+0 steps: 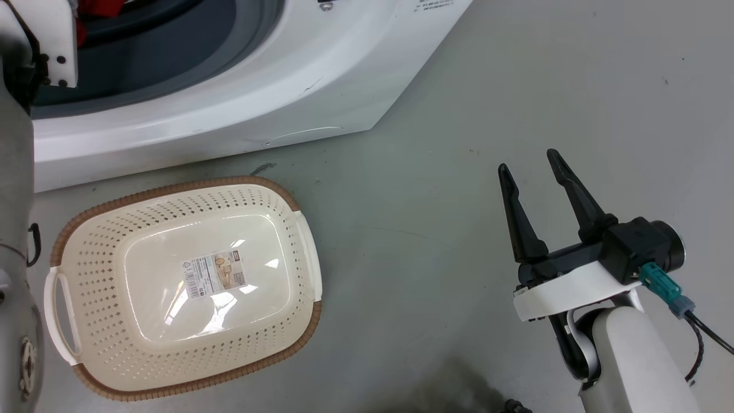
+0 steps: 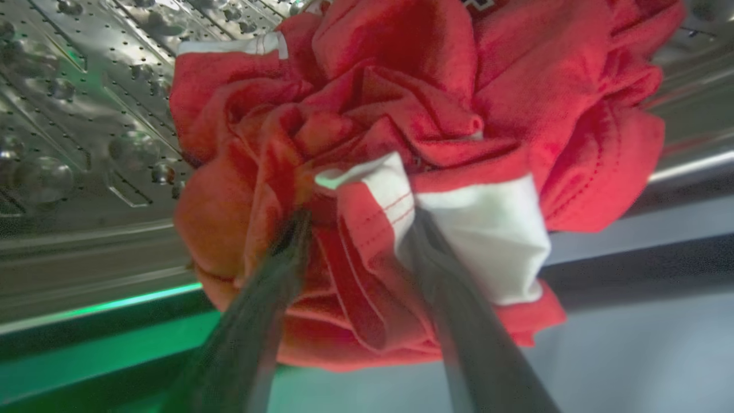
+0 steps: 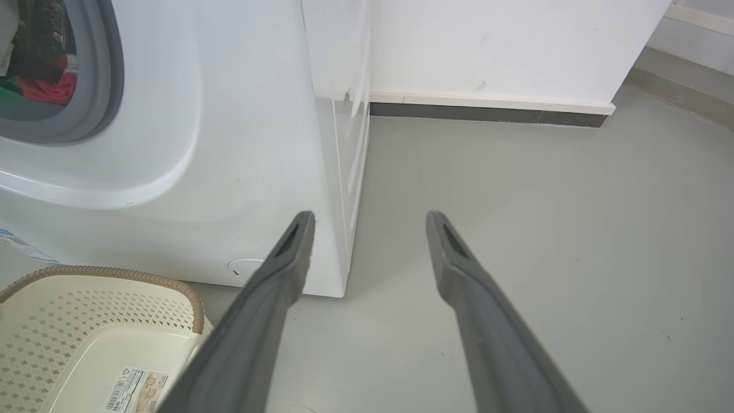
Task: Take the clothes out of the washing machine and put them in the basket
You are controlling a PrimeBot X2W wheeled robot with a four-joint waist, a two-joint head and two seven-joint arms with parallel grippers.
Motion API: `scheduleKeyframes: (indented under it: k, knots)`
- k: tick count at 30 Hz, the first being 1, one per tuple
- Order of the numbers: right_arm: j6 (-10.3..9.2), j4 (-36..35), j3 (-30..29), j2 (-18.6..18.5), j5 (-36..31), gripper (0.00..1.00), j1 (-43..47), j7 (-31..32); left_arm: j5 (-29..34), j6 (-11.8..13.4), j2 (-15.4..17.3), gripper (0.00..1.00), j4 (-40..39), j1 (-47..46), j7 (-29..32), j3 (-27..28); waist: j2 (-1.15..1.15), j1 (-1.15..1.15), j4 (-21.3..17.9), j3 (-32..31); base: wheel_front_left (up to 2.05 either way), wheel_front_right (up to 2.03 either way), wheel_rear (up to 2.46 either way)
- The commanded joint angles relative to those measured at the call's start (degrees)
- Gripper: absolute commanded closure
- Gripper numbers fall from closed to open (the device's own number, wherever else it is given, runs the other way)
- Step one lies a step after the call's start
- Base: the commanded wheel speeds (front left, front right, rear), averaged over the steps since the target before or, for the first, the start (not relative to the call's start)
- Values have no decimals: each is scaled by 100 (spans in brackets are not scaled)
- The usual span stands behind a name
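Two dark fingers (image 2: 252, 332) of the left gripper (image 2: 358, 221) run up into the clothes (image 2: 516, 86), a crumpled bright red bundle with white trim. Their tips are buried in the folds. They stand somewhat closer together than the other gripper's pair, with a thick wad of red and white cloth lying between them. The bundle sits in the mouth of the perforated steel drum (image 2: 86, 86), whose wall shows behind it on the left. Its lower edge hangs over the grey lip below.

From the head, the left arm (image 1: 14, 229) rises along the left edge toward the washing machine (image 1: 229, 86), where a scrap of red shows at the top of the opening. The grey rubber seal (image 3: 106, 74) rings that opening.

On the floor (image 1: 430, 229), just in front of the machine's white front, lies the basket (image 1: 172, 189). It is cream, perforated and brown-rimmed, with a paper label (image 1: 215, 274) on its bare bottom and no clothes inside.

Well to the right of the basket, the right gripper (image 1: 528, 160) hovers over bare floor. Its fingers are spread wide and hold nothing. They point up the head view, past the machine's right front corner, toward the pale wall (image 3: 487, 51) and its dark skirting.
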Motion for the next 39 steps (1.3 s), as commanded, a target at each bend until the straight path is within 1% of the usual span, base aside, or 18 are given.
scheduleKeyframes:
  k: [1, 2, 5, 6, 12, 15, 17, 19, 23, 25, 30, 33, 39]
  knots:
    - [-4, -2, 4, 9, 47, 0, -105, -21, -32, 3, 18, 100, 231, 214, 205, -4, 0, 0, -1, -6, 0, 0, 0]
    - [-4, -5, 9, 9, 54, 0, -107, -21, -48, 10, 17, 100, 240, 217, 243, 6, 0, 0, -4, -12, 0, 0, 0]
    - [-4, 44, -39, 9, 26, 0, -64, -22, -131, 101, -22, 100, 23, 237, -97, 11, 0, 0, 30, -117, 0, 0, 0]
    - [-4, 107, -89, 9, -12, 0, -29, -22, -166, 197, -99, 100, -213, 327, -651, 1, 0, 0, 101, -278, 0, 0, 0]
    - [-4, 196, -128, 8, -138, 0, 87, -21, -398, 415, -330, 100, -469, 916, -2082, 94, 0, 0, 294, -845, 0, 0, 0]
    - [-4, 274, -159, 8, -234, 0, 217, -20, -529, 449, -500, 100, -475, 1279, -2824, 163, 0, 0, 404, -1203, 0, 0, 0]
    - [-4, 315, -186, 8, -292, 0, 315, -20, -607, 428, -585, 100, -447, 1475, -3200, 188, 0, 0, 476, -1443, 0, 0, 0]
    - [-4, 356, -222, 7, -344, 0, 414, -20, -693, 438, -653, 100, -453, 1657, -3422, 230, 0, 0, 541, -1669, 0, 0, 0]
    - [-4, 439, -309, 7, -480, 0, 648, -19, -900, 399, -816, 100, -606, 2041, -3594, 351, 0, 0, 669, -2093, 0, 0, 0]
    - [-4, 457, -354, 7, -523, 0, 754, -15, -989, 384, -889, 100, -821, 2238, -3616, 403, 0, 0, 729, -2280, 0, 0, 0]
    - [-4, 432, -457, 8, -538, 0, 1036, 67, -1146, 346, -1046, 100, -1711, 2893, -3617, 560, 0, 0, 871, -2723, 0, 0, 0]
    - [-4, 380, -476, 8, -531, 0, 1172, 135, -1212, 283, -1101, 100, -2165, 3255, -3613, 612, 0, 0, 931, -2933, 0, 0, 0]
    - [-4, 250, -559, 8, -542, 0, 1472, 242, -1260, 289, -1319, 100, -3358, 4177, -3613, 686, 0, 0, 1067, -3281, 0, 0, 0]
